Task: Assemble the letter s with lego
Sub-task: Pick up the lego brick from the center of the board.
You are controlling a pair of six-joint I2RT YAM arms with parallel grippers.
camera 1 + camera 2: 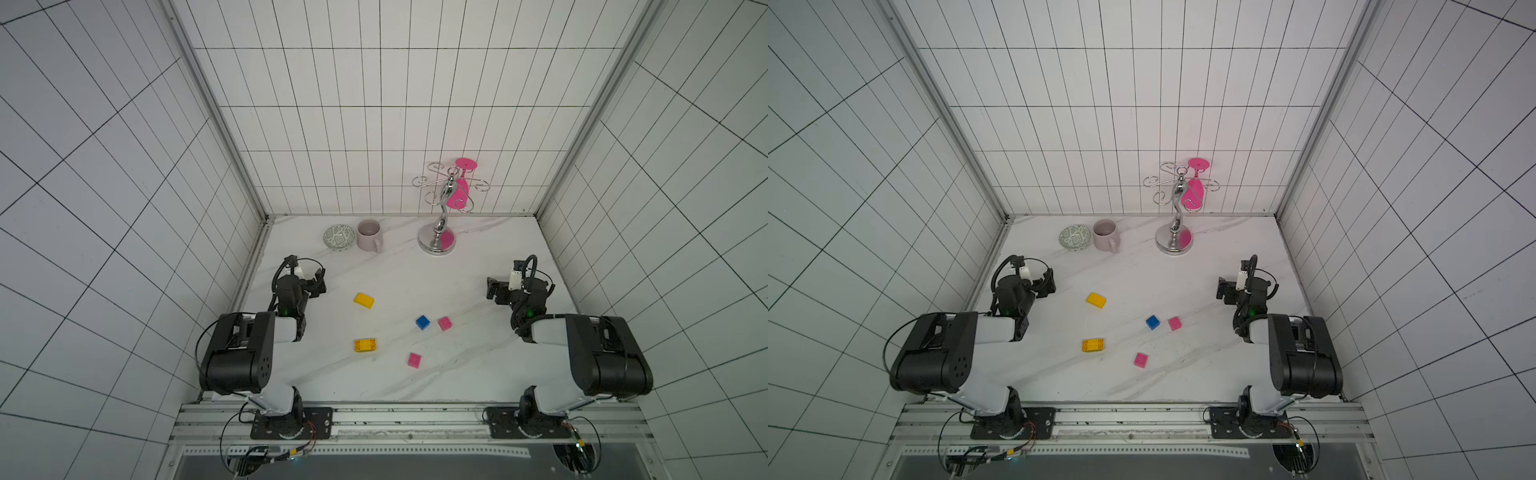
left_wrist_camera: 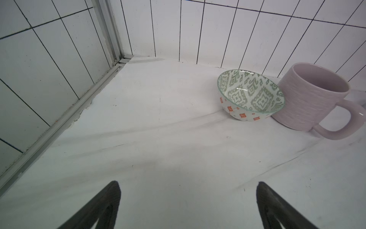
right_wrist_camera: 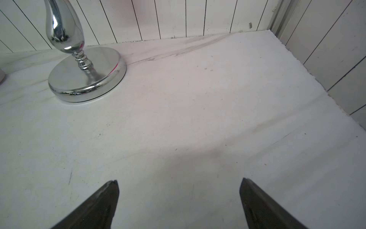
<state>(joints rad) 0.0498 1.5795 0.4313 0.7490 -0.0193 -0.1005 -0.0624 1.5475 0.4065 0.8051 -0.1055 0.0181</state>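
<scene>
Five lego bricks lie apart on the white marble table, seen in both top views. A smooth yellow brick (image 1: 364, 300) (image 1: 1096, 300) lies centre-left. A second yellow brick (image 1: 365, 345) (image 1: 1092, 345) lies nearer the front. A blue square (image 1: 422, 322) sits beside a pink square (image 1: 444, 323), and another pink square (image 1: 414, 360) lies in front of them. No letter s is in view. My left gripper (image 1: 318, 282) (image 2: 188, 184) stands open and empty at the left, away from the bricks. My right gripper (image 1: 494, 289) (image 3: 179, 181) stands open and empty at the right.
At the back left a patterned bowl (image 1: 339, 237) (image 2: 250, 95) stands beside a lilac mug (image 1: 370, 235) (image 2: 311, 97). A chrome stand (image 1: 437, 241) (image 3: 87, 79) holding a pink glass (image 1: 459, 191) is at the back right. Tiled walls enclose three sides.
</scene>
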